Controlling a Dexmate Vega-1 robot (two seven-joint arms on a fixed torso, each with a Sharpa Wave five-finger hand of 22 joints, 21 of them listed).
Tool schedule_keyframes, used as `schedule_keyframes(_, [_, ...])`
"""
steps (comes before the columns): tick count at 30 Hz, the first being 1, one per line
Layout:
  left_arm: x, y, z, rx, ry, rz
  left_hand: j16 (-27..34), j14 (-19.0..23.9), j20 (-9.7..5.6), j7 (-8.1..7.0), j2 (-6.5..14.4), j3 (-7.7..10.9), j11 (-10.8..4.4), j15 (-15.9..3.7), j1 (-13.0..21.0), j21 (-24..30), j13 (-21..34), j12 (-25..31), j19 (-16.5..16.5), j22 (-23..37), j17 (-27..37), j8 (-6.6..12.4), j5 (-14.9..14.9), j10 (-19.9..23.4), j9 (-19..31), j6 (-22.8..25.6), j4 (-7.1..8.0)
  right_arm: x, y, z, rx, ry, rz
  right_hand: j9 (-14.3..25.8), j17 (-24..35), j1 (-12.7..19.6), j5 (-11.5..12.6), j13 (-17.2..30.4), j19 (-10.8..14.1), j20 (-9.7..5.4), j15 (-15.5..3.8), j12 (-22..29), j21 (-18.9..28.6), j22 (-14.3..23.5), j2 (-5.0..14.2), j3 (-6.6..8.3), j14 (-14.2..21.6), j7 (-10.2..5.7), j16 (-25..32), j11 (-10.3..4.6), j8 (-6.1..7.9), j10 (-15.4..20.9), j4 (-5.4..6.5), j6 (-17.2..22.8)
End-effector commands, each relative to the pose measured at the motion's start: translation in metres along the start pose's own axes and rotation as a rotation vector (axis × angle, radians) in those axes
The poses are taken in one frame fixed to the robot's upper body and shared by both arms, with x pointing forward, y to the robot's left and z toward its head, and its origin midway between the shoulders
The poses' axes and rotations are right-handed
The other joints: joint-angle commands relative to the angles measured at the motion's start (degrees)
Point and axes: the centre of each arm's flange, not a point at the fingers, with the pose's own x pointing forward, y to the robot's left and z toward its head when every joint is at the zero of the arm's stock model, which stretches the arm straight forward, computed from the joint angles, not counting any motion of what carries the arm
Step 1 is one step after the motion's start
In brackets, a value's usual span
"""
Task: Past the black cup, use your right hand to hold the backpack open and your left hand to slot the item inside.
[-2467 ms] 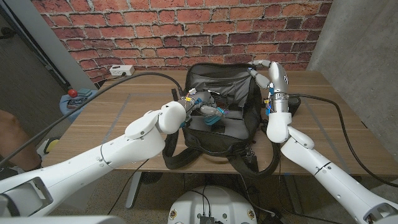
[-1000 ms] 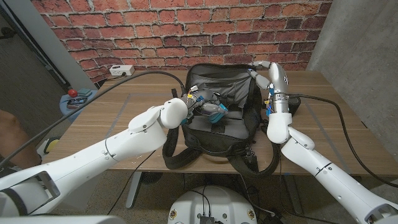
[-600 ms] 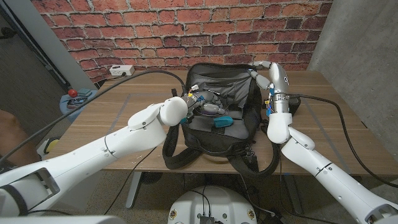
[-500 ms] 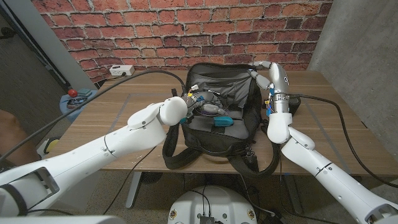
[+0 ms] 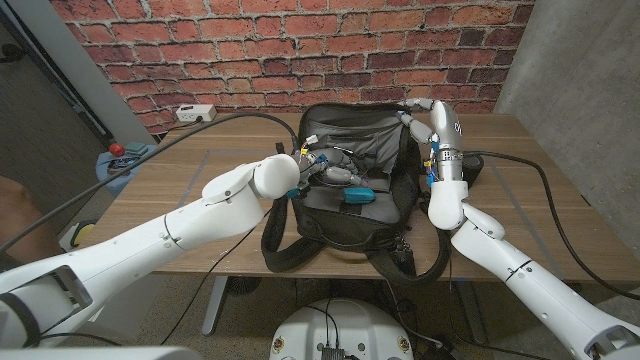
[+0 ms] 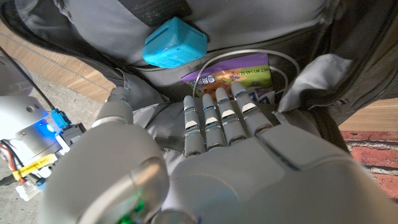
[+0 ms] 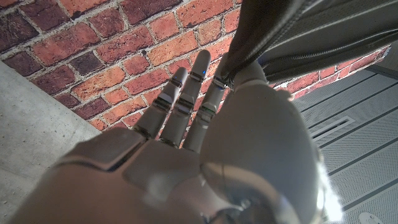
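Backpack (image 5: 352,175) is sitting open at the frame's centre on the table (image 5: 200,180), the right hand (image 5: 428,118) pinching its rim at upper right, the left hand (image 5: 322,168) reaching inside with fingers straight, holding nothing, beside a teal item (image 5: 357,194) lying within.

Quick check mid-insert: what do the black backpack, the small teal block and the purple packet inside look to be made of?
Black backpack: matte woven fabric, apparently nylon; it folds and sags, grey lining. Small teal block: smooth matte, rounded edges, probably soft plastic or rubber, unsure. Purple packet: glossy printed film, likely a foil or plastic wrapper.
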Motion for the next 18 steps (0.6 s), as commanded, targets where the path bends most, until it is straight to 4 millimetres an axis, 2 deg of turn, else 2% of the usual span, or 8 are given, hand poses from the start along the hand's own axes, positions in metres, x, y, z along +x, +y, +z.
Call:
schedule_keyframes(1, [-0.008, 0.003, 0.002, -0.050, -0.060, -0.021, 0.35, 0.69, -0.05, 0.35, 0.37, 0.10, -0.52, -0.25, -0.61, 0.06, -0.15, 0.29, 0.30, 0.18, -0.06, 0.15, -0.06, 0.78, 0.04, 0.84, 0.23, 0.002, 0.002, 0.000, -0.007, 0.000, 0.004, 0.11, 0.27, 0.26, 0.24, 0.30, 0.14, -7.43, -6.23, 0.12, 0.17, 0.22, 0.70, -0.35, 0.58, 0.15, -0.04, -0.12, 0.34, 0.33, -0.01, 0.37])
schedule_keyframes(11, [-0.016, 0.005, -0.004, -0.102, -0.068, -0.027, 0.60, 1.30, -0.38, 0.61, 0.65, 0.31, -1.31, -0.68, -0.62, 0.21, -0.71, 0.57, 0.70, 0.20, -0.50, 0.71, -0.02, 1.89, 0.04, 2.99, 0.00, 0.004, 0.002, 0.001, -0.012, -0.006, 0.000, 0.12, 0.36, 0.27, 0.26, 0.27, 0.13, -7.41, -6.24, 0.07, 0.16, 0.22, 0.73, -0.41, 0.64, 0.16, -0.09, -0.02, 0.33, 0.42, 0.01, 0.41])
schedule_keyframes(18, [-0.024, 0.003, -0.008, -0.126, -0.061, -0.043, 0.70, 1.56, -0.49, 0.77, 0.87, 0.46, -1.20, -0.72, -0.60, 0.28, -0.91, 0.78, 0.87, 0.20, -0.66, 0.67, 0.02, 2.60, 0.05, 3.21, -0.07, 0.005, 0.001, 0.003, -0.019, -0.011, -0.006, 0.12, 0.38, 0.33, 0.27, 0.29, 0.15, -7.41, -6.25, 0.02, 0.17, 0.22, 0.74, -0.42, 0.63, 0.13, -0.16, -0.02, 0.35, 0.36, -0.02, 0.50])
